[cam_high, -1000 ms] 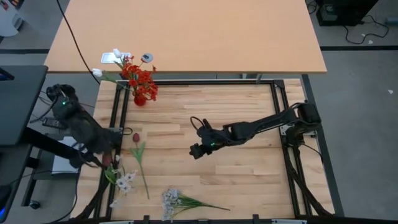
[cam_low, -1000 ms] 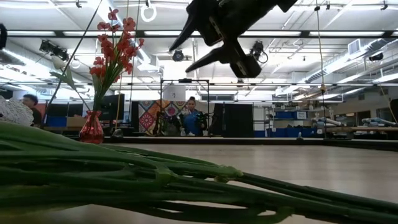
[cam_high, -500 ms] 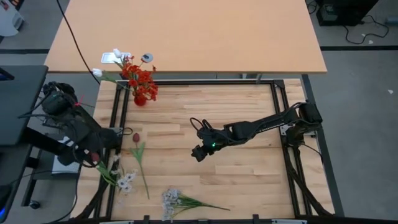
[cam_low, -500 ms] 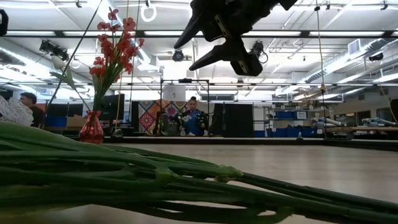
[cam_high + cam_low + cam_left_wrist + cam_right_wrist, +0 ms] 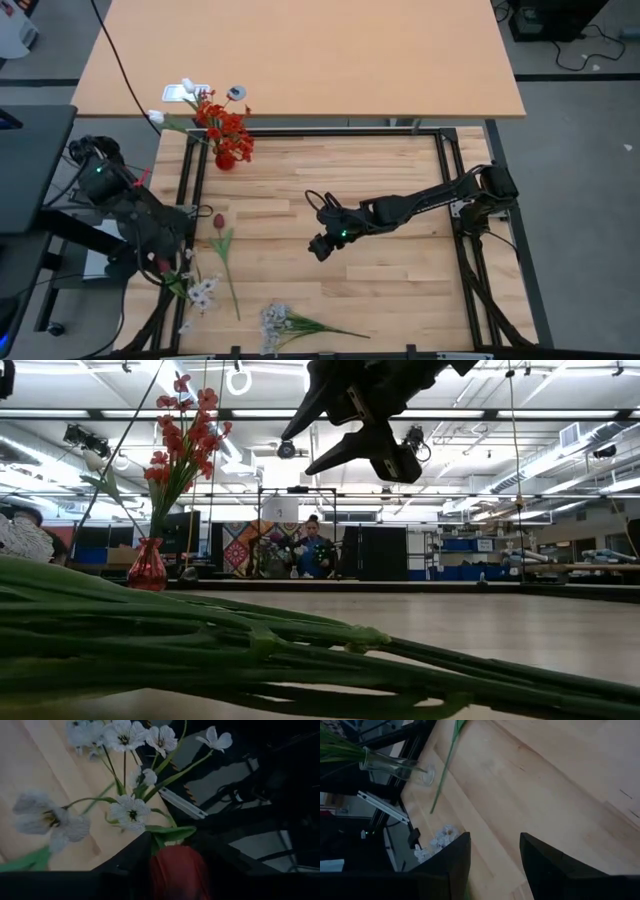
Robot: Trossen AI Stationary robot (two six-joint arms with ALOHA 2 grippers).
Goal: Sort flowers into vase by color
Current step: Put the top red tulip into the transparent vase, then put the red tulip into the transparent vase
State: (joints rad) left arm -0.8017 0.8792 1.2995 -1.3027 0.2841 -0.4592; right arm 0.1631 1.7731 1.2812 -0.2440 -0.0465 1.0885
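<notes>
My left gripper [image 5: 163, 264] is over the table's left near corner, holding a maroon tulip bud [image 5: 177, 870] among small white blooms [image 5: 129, 812]. The white blooms [image 5: 201, 291] and their green stems stand in a clear glass vase [image 5: 395, 769]. A second maroon tulip [image 5: 219, 222] lies flat on the wood, stem toward the near edge. Red blossoms [image 5: 226, 128] stand in a small red vase [image 5: 147, 566] at the far left. My right gripper [image 5: 320, 246] hangs open above mid-table [image 5: 335, 435], touching nothing. My left gripper has the maroon tulip's bud [image 5: 175, 865] between its two fingers, one dark finger [image 5: 127, 865] on each side. The bud fills the gap. The stem below it and how the flower sits are hidden by the gripper itself.
A bunch of pale white flowers [image 5: 275, 322] lies at the near edge, its green stems [image 5: 250, 650] filling the low view's foreground. A black frame rail [image 5: 195, 190] runs along the left side. Bare wood [image 5: 400, 280] spreads across the middle and right.
My left arm has swung a little toward the table's left edge and back. Its gripper ends slightly nearer the near edge, beside the white blooms. My right gripper has stayed open and hardly moved.
</notes>
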